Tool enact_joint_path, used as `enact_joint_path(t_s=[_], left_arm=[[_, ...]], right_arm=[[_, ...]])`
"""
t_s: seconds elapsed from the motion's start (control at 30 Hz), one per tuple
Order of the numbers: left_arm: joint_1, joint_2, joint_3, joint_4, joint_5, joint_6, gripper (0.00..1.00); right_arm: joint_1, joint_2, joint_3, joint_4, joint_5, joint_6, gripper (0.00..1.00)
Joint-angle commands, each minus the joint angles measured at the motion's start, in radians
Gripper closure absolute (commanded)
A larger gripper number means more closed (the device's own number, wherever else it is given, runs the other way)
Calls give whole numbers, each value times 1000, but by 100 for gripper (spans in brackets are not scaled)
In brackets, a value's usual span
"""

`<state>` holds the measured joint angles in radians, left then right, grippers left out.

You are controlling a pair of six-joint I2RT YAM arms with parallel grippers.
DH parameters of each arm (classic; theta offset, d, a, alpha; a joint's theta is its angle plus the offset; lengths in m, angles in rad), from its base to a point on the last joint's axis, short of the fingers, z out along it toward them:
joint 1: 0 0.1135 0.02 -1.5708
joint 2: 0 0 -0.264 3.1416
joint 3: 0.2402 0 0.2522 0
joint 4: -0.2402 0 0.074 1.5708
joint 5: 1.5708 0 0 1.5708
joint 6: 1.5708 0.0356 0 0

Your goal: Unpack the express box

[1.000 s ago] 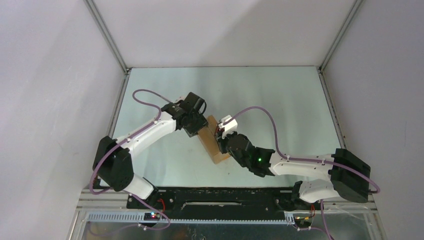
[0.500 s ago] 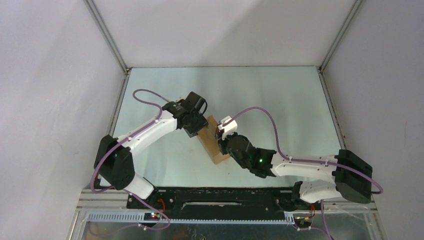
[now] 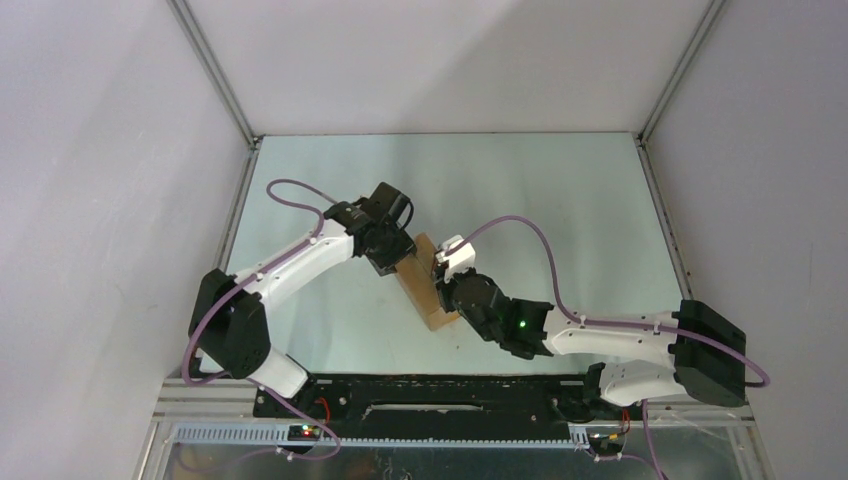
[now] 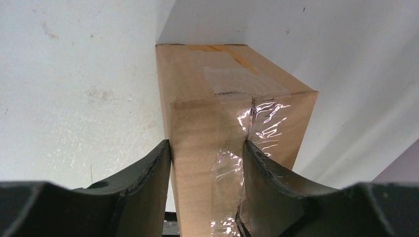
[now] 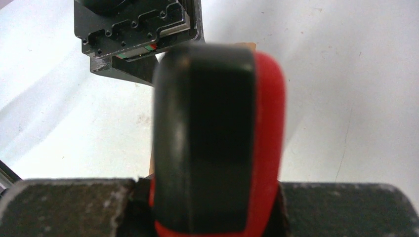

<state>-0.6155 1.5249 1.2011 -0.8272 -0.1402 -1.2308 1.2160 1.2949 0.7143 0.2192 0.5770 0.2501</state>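
Express box (image 4: 232,89) is pinched steady by the left gripper (image 4: 206,150), likely so the right gripper (image 5: 213,210), clamping the utility knife (image 5: 217,138), can slit its tape.

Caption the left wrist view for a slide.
Left gripper clamps the taped express box, clear tape glinting along its seam.

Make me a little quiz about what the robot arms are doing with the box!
1. True or false: the flaps of the express box stand wide open.
2. Pick one: what does the right gripper hold?
A. a red-and-black utility knife
B. a yellow stick
C. nothing
3. In one word: which gripper has a finger pressed on each side of the box?

Key
1. False. Its end is closed, with shiny clear tape over it.
2. A.
3. Left: the left gripper clamps the box.
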Motion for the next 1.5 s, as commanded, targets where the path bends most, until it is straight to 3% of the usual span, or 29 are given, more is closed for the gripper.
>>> enact_joint_path(t_s=[0.0,0.6,1.03,1.47], left_arm=[[54,38,-1,-83,-119,3,97],[89,32,9,-90,-153,11,99],[115,40,47,-115,-198,19,100],[130,19,31,-106,-208,14,100]], right_arm=[[33,-43,42,-86,21,35,100],[50,-3,-32,-76,35,90,100],[49,-102,-24,-67,64,-8,100],[61,11,-45,-96,53,110,100]])
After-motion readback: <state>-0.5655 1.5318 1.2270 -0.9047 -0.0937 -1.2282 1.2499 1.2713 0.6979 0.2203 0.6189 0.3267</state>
